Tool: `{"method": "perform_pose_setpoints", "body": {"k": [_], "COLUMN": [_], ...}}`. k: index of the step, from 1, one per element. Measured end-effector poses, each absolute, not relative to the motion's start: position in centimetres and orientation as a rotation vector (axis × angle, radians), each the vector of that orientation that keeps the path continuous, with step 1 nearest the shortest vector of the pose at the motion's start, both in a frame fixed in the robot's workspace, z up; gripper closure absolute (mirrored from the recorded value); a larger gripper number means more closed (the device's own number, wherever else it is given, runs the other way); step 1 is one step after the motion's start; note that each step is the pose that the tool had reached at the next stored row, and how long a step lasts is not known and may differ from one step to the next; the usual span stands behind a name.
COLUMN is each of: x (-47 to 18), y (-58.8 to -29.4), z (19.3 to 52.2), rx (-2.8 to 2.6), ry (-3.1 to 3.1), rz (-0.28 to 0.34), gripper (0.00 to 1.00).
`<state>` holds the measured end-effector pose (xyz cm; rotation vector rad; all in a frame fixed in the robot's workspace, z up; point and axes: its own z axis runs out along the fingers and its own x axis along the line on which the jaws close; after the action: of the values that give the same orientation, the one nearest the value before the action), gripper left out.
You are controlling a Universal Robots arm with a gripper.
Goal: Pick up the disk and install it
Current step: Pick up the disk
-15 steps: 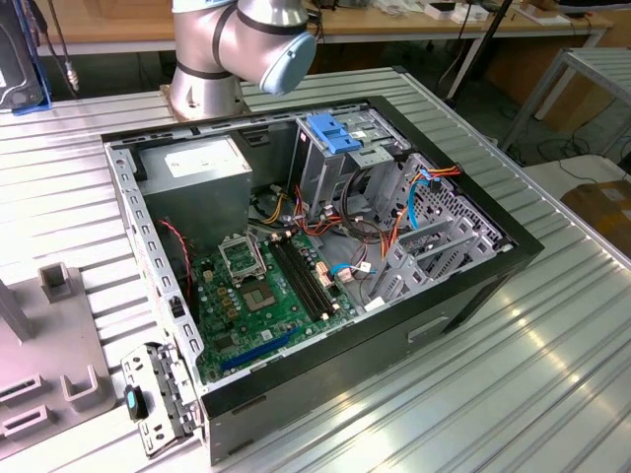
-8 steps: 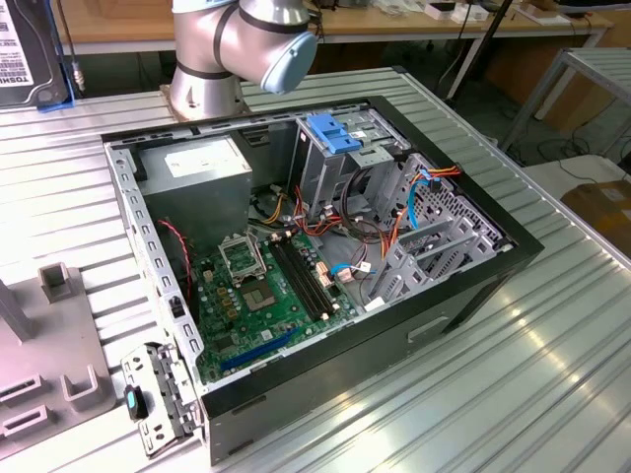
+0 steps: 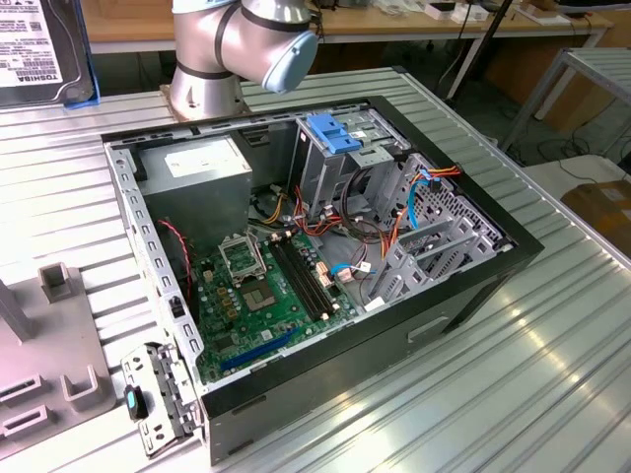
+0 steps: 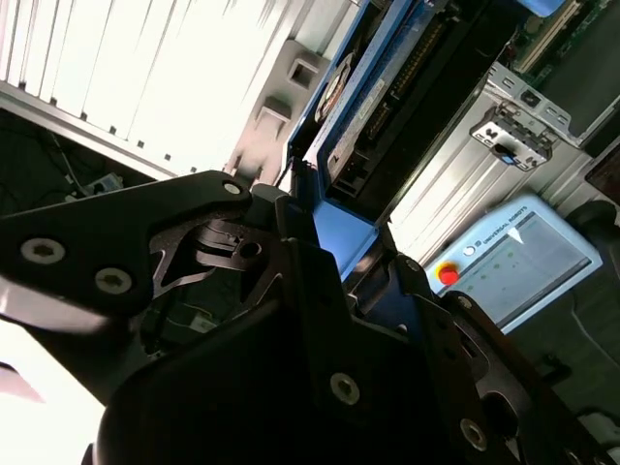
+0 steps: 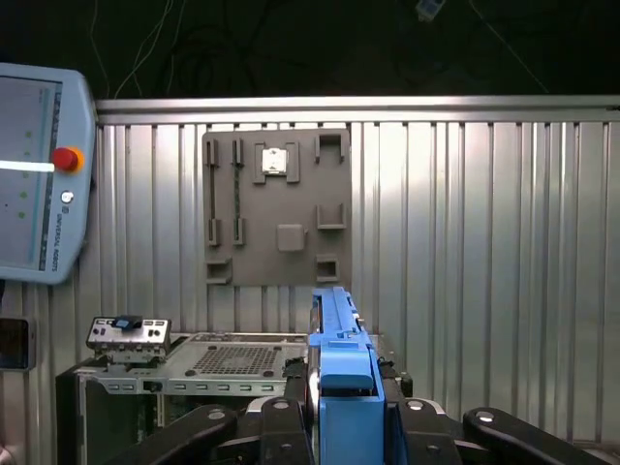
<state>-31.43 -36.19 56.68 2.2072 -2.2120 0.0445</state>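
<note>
Disk (image 3: 39, 44) hangs at the far corner on the exterior view's left, label showing and light-blue carrier rail along its edge, well apart from the open computer case (image 3: 325, 246) in the middle of the ribbed bench (image 3: 552, 325). The case's black rim rings the motherboard, cables and the grey drive cage (image 3: 340, 158) with its blue latch. Broad bench surface lies on the exterior view's right of the case, and a grey fixture plate (image 3: 39, 374) sits near on the exterior view's left. The arm's base joint (image 3: 242, 44) stands just beyond the case's far wall. In the first wrist view the end effector (image 5: 344, 402) is closed on the disk, whose blue rail runs edge-on between the black fingers (image 5: 281, 412). A teach pendant (image 5: 39, 174) lies beside the bench.
</note>
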Motion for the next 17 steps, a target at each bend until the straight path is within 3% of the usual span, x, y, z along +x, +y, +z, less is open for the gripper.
{"method": "perform_pose_setpoints", "body": {"k": [17], "x": [-25.4], "y": [-36.2], "z": [56.7], "rx": [2.207], "ry": [-2.212], "rz": [0.044], "gripper": [0.63]}}
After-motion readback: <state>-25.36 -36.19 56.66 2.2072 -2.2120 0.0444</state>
